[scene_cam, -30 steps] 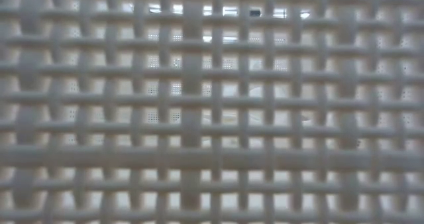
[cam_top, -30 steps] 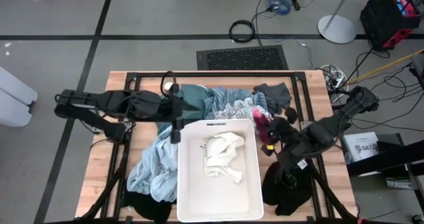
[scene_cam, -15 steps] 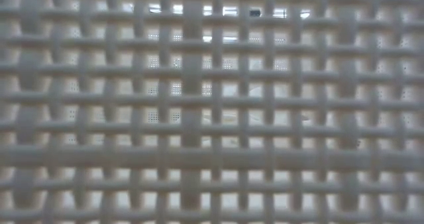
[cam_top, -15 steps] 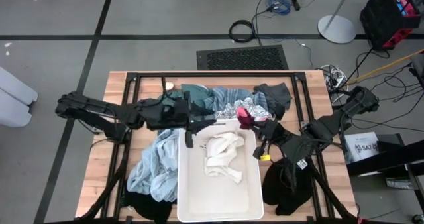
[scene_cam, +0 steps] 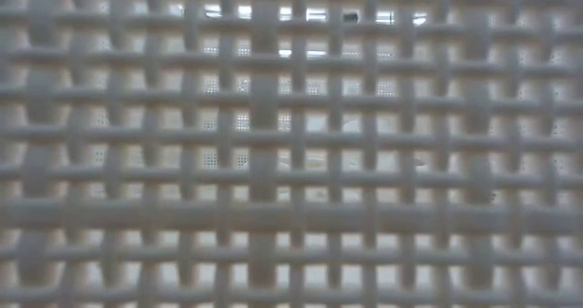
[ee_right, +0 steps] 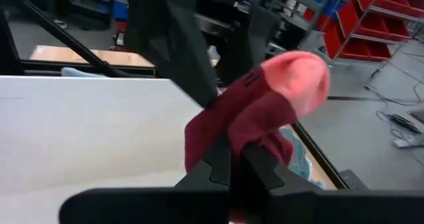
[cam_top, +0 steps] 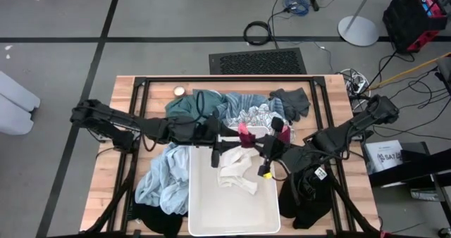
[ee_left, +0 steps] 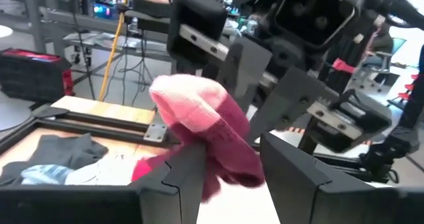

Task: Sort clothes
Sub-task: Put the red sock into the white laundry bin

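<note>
- Two grippers, high view: left gripper (cam_top: 224,145) and right gripper (cam_top: 269,149) have converged over the white bin (cam_top: 232,206); pink sock (cam_top: 244,135) has travelled there between them.
- Left wrist view: fingers part-spread around the sock, handover likely.
- Right wrist view: fingers clenched on the sock.

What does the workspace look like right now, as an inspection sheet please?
Surface: wooden table, mostly covered.
Job's things: pink sock held over the white bin; white garment inside; clothes heap behind the bin.
Clutter: small round object at the far edge.
Grippers: right pincer shut on the pink sock; left pincer open around it.
Cables: coils on the floor.
Surroundings: floor mat.
</note>
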Controlling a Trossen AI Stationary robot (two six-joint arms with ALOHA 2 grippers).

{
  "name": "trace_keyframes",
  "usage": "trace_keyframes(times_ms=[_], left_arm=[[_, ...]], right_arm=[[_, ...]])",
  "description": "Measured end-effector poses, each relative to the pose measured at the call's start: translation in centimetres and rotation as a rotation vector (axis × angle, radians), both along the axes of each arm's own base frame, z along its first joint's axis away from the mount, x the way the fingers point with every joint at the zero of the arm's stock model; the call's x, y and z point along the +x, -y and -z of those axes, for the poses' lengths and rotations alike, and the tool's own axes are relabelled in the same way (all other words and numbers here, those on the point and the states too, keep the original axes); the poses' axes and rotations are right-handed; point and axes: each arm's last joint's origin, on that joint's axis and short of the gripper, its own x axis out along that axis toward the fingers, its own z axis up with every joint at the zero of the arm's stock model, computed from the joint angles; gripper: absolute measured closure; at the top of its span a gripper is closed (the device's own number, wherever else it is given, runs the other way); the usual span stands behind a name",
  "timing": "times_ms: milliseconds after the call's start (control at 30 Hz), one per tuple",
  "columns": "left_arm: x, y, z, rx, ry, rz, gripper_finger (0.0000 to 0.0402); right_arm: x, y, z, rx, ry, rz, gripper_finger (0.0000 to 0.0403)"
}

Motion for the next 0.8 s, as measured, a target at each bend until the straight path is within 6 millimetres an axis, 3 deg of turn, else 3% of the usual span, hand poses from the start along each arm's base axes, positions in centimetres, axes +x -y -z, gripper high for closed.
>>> trace_keyframes(times_ms=[533, 633, 733, 800], left_arm=[[0.12, -0.90, 0.11, 0.013, -0.015, -0.044, 0.0257], [0.12, -0.88, 0.11, 0.042, -0.015, -0.032, 0.0301], [0.12, -0.84, 0.14, 0.077, -0.017, -0.020, 0.0376], [0.12, -0.84, 0.13, 0.082, -0.016, -0.020, 0.0388]], right_arm=[[0.51, -0.27, 0.48, 0.002, -0.005, 0.003, 0.0403], [0.50, -0.27, 0.49, 0.001, -0.005, 0.003, 0.0399], [0.47, -0.27, 0.54, -0.002, -0.011, 0.003, 0.0387], [0.44, -0.25, 0.61, -0.008, -0.020, 0.002, 0.0379]])
